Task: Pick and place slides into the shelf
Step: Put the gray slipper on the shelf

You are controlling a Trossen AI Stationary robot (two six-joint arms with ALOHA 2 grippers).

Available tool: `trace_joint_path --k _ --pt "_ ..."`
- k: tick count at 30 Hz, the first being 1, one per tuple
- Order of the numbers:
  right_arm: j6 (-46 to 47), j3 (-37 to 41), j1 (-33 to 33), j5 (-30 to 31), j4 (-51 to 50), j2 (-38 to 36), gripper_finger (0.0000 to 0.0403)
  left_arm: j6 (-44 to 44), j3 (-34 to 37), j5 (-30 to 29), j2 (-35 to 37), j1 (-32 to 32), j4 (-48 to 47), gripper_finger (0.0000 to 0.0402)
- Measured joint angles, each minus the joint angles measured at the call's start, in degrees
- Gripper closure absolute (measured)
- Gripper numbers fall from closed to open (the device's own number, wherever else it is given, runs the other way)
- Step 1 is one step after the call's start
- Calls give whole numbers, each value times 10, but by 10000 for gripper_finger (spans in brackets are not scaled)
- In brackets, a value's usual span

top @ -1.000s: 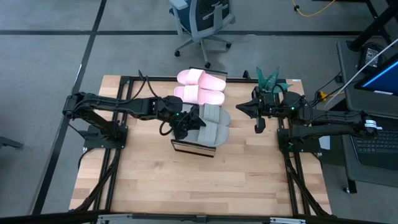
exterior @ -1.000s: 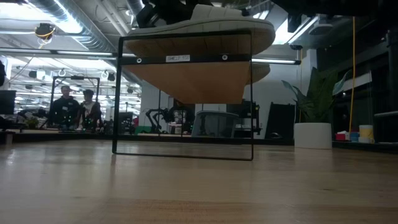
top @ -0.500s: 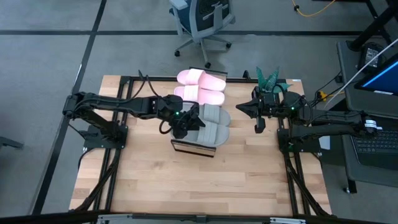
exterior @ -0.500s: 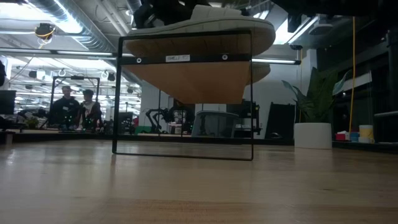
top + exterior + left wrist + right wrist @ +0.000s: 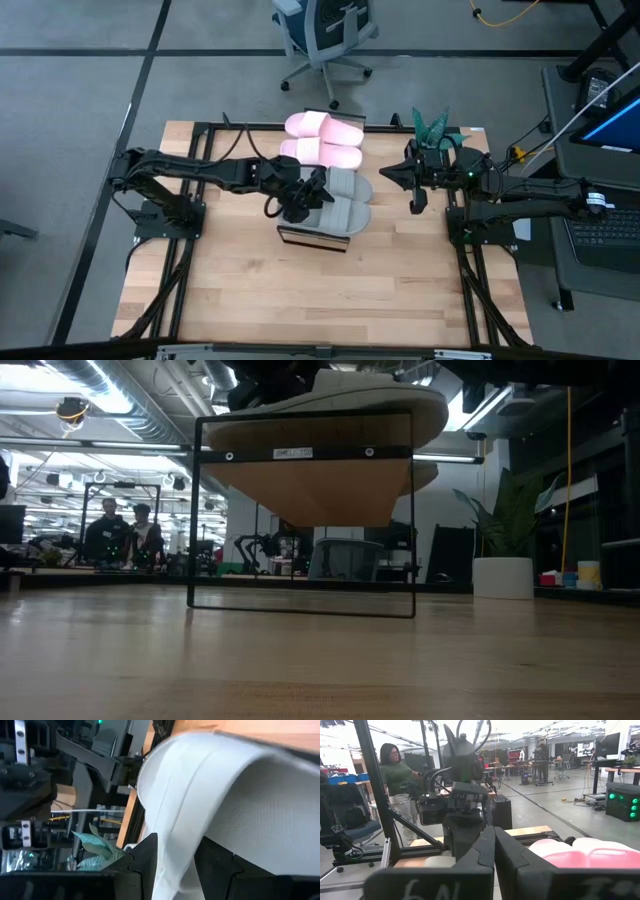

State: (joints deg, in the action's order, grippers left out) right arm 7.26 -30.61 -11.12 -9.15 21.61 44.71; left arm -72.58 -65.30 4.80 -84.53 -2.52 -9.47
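All four slides sit on the shelf (image 5: 312,239): the two pink slides (image 5: 322,139) at its far end, the two grey slides (image 5: 340,200) at the near end, side by side. The step in hand looks like the last placement, or the settling of it. The left gripper (image 5: 305,197) is at the left edge of the near grey slide (image 5: 340,214), and the left wrist view shows its fingers (image 5: 145,862) set either side of the slide's pale strap (image 5: 210,795), so it is clamped on that slide, with the jaws held apart by the thickness of the foam. In the low view the slide's sole (image 5: 335,395) rests on the shelf top and overhangs the frame on the right side of that view. The right gripper (image 5: 415,192) waits well apart to the right, above the surface (image 5: 300,300), fingers (image 5: 487,852) pressed together and holding nothing. The next move, as I judge it, calls for the left gripper to spread its fingers, free the strap and back away to the left without dragging the slide off the edge; a light nudge inward first could cut the overhang. After that, nothing appears left to pick.
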Motion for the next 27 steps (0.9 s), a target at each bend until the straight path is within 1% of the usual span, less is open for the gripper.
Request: trace_joint_path --k 5,10,17,22,27 --pt "-5 0 0 0 -1 0 398 0 0 -4 0 0 0 285" --pt "-16 0 0 0 -1 0 398 0 0 -26 0 0 18 285" --pt "-16 0 0 0 -1 0 398 0 1 -27 0 0 38 285" --pt "-16 0 0 0 -1 0 398 0 1 -43 0 0 61 285" --pt "-16 0 0 0 -2 0 398 0 1 -42 0 1 57 285"
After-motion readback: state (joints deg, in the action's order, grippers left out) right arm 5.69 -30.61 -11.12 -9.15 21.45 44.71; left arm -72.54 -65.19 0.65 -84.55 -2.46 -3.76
